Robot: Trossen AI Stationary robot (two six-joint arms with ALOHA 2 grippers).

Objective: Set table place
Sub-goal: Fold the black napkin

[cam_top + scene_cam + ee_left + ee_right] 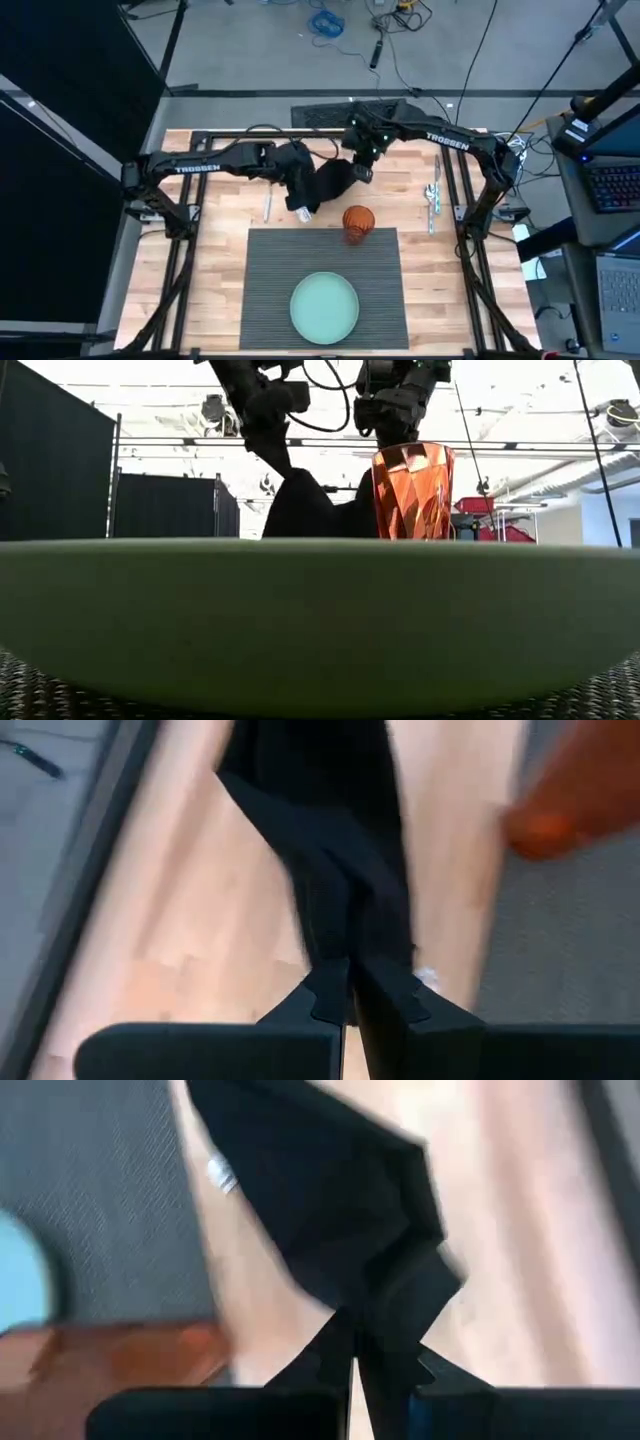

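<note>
You have both arms meeting in the upper middle of the high view, each pinching the same black napkin (322, 186). The left gripper (296, 188) has its fingers pressed together on one bunched edge of the cloth, as its wrist view shows; the right gripper (361, 170) likewise has its fingers clamped on a fold, seen close in the right wrist view. Holding it from two sides this way looks meant to lift the limp cloth off the table (215, 260) so it can be spread or folded, since one grip alone would leave it hanging in a heap. In the low view it droops as a dark soft mass between the two arms.

The placemat (270, 275) lies in the lower middle of the high view, a wide dark grey rectangle with fine parallel ribs, flat on the pale wooden planks. The round pale green plate (324, 307) sits on its lower middle, smooth and shallow-rimmed. The orange faceted glass (358, 223) stands upright at the mat's upper edge, just beside the hanging cloth, so watch that corner. A utensil (267, 207) lies above the mat's upper edge, near its left end, and more cutlery (432, 200) lies to the right, all off the mat.
</note>
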